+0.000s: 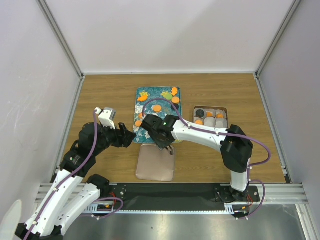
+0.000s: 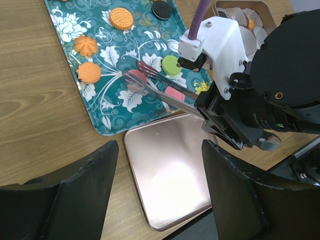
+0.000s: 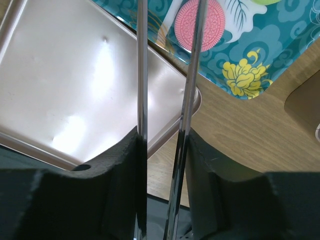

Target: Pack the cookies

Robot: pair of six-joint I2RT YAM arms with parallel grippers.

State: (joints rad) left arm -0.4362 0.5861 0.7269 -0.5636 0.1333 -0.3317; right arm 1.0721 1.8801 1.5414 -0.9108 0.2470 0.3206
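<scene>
R pincer [image 3: 162,160] clamped narrow on slim steel tongs [image 3: 142,75] — both arms pinched between my pads. Tongs reach out over the teal floral tray [image 2: 105,100], arms passing above a pink round cookie [image 3: 212,27]. What's at the tips, can't tell.

L pincer [image 2: 160,195] spread wide, holding nothing, near the rose-gold rectangular tin lid [image 2: 170,175].

On the tray: green cookie [image 2: 171,65], orange cookies [image 2: 121,18], black cookie [image 2: 161,9]. A few more sit in paper cups in the rectangular tin [image 1: 225,111] to the R.

Wood-grain table [image 2: 40,100], white walls [image 1: 165,35].

Left pincer [image 1: 129,136] spread wide, empty; right pincer [image 1: 164,142] clamped on tongs [image 3: 142,75], forearm stretched leftward.
</scene>
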